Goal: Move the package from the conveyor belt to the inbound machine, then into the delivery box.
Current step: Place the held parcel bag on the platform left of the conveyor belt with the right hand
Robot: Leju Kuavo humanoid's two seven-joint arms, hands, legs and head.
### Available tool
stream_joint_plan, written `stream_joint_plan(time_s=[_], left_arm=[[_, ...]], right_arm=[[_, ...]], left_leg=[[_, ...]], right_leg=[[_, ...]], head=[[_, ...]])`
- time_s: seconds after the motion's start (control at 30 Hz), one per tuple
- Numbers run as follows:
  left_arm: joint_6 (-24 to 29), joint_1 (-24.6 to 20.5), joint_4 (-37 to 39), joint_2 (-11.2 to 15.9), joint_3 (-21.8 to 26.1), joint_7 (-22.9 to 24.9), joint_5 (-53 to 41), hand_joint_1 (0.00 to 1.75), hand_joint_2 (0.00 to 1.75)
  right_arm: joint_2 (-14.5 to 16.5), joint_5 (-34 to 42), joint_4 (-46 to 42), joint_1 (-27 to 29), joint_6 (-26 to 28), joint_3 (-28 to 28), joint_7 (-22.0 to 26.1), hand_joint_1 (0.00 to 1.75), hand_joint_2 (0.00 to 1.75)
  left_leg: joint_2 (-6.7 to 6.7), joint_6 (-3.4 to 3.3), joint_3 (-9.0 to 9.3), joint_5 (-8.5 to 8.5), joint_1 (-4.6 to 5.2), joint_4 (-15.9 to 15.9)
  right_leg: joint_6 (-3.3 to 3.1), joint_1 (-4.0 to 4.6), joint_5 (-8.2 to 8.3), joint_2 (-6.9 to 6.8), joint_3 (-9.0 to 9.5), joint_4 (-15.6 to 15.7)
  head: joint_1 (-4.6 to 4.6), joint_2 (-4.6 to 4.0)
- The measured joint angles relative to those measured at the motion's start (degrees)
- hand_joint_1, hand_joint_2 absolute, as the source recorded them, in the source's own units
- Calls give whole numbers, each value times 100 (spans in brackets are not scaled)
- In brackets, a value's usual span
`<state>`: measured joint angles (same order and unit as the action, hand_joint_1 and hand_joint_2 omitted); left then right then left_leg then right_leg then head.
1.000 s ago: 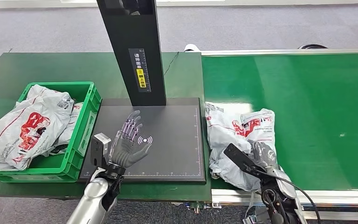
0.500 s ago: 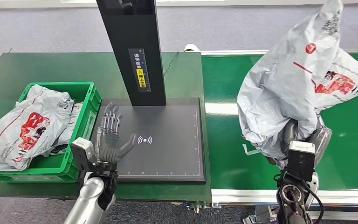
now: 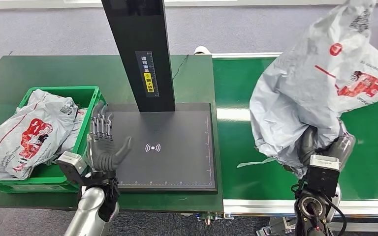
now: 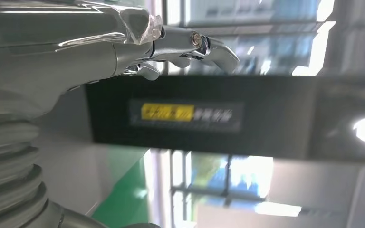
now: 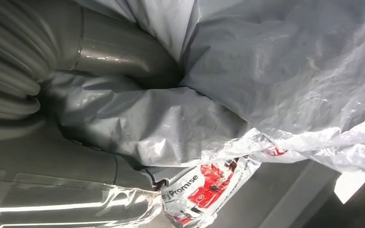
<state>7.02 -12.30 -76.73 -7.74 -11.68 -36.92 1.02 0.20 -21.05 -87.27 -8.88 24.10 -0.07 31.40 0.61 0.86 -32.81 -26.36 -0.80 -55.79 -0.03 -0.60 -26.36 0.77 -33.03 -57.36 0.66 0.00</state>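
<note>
Our right hand (image 3: 320, 145) grips the package (image 3: 315, 83), a crumpled grey plastic mailer with red print, and holds it up above the conveyor belt (image 3: 256, 157), clear of the green surface. From the head view the bag billows upward and to the right, with its lower folds bunched around our fingers. At the right wrist, our thumb (image 5: 123, 52) presses deep into the plastic and the mailer (image 5: 266, 80) wraps over the palm, so the grasp is firm.

Our left hand (image 3: 103, 147) holds nothing; its fingers (image 3: 100, 127) stand upright and apart, thumb out to the side. It hovers at the left edge of the scanner pad (image 3: 177, 147), just beside the green box (image 3: 86, 142). The left wrist view shows our fingertips (image 4: 214, 45) extended in front of the black post (image 4: 275, 116) with its yellow label.

The post (image 3: 140, 54) rises from the back of the pad. The box sits left of the pad and holds other grey mailers (image 3: 27, 132), which spill over its left rim.
</note>
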Motion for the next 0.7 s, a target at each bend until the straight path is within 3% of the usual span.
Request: stream_joint_plan(time_s=[0.13,0.27,0.5,0.7], left_arm=[[653,55,-245,14,26,-256,156,0,175],[976,93,-487,13,120,-330,395,0,175],[1062,137,-684,15,218,-336,435,0,175],[1187,146,-790,14,261,-336,447,0,175]], right_arm=[[-163,-769,207,-229,-703,501,-46,175,175],[-447,-1544,628,-608,-1375,1228,-148,175,175],[-713,-1734,1019,-905,-1652,1823,-223,175,175],[-822,-1815,1725,-1432,-2886,2436,-373,175,175]], left_leg=[[1,0,-1,0,-1,1],[5,0,3,3,-2,0],[11,-3,-5,4,0,-1],[7,-3,-4,5,-1,0]], right_leg=[[0,2,0,-1,0,0],[0,3,0,-7,3,0],[1,1,0,-18,2,0],[0,2,0,-16,0,0]], head=[[1,0],[-1,0],[-1,0],[1,0]])
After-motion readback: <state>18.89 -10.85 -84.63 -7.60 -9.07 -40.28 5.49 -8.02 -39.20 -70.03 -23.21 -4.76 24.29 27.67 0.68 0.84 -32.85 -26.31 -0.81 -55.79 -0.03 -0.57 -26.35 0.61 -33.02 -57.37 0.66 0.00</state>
